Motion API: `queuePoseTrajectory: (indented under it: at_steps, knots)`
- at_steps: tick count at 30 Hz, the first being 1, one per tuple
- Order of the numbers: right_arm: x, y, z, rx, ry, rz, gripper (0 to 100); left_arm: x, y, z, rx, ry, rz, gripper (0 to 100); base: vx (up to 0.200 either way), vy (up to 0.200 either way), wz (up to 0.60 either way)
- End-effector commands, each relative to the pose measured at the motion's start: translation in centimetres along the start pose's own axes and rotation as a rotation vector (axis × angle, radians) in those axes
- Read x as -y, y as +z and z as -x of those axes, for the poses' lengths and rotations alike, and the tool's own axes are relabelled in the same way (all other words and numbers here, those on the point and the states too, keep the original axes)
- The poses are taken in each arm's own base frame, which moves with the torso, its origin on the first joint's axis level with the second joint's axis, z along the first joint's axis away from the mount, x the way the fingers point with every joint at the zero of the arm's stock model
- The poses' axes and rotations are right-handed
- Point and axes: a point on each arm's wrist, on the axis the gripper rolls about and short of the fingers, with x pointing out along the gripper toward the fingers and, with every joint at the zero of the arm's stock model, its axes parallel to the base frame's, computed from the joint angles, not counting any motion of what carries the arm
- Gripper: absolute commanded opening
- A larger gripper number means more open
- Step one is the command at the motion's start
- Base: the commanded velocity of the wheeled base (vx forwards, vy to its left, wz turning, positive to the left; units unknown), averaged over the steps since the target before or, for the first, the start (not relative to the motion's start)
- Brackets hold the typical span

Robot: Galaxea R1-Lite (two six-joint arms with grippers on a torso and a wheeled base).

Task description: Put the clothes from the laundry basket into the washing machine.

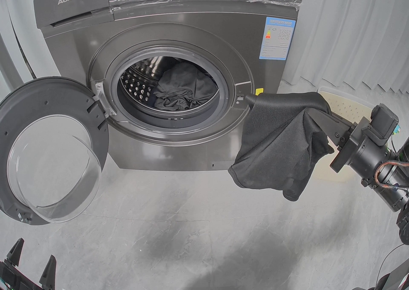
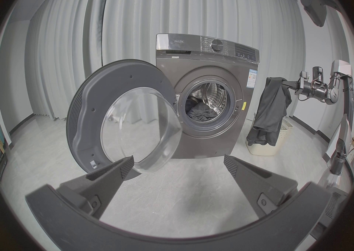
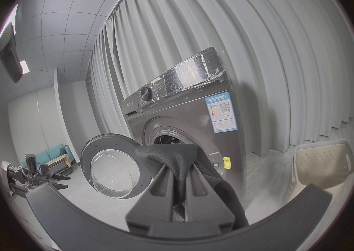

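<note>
Left gripper point(image 1: 34, 251) low, fingers spread, empty. Right gripper point(image 3: 180, 176) clamped on black garment point(image 1: 277, 141), hanging beside the washing machine point(image 1: 179, 30), door point(image 1: 47, 99) swung wide.

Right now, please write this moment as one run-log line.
right gripper: shut on black garment, right of washing machine opening | left gripper: open, low | door: open | drum: dark clothes inside | laundry basket: behind garment
</note>
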Motion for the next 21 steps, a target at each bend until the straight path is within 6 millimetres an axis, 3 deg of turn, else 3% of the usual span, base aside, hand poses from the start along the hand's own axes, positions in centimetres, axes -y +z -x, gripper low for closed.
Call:
queuePoseTrajectory:
  at_steps: [1, 16, 21]
  knots:
    - [0.0, -0.06, -0.04, -0.002, 0.0, 0.0, 0, -0.01, -0.49, 0.02, 0.002, 0.001, 0.0, 100, 0.0, 0.2, 0.0]
    - [0.03, -0.37, -0.09, -0.014, -0.001, 0.0, 0, -0.01, -0.49, 0.02, 0.002, 0.001, -0.001, 100, 0.0, 0.0, 0.0]
    - [0.04, -0.41, -0.11, -0.016, -0.001, 0.0, 0, -0.01, -0.49, 0.02, 0.002, 0.001, -0.001, 100, 0.0, -0.2, 0.0]
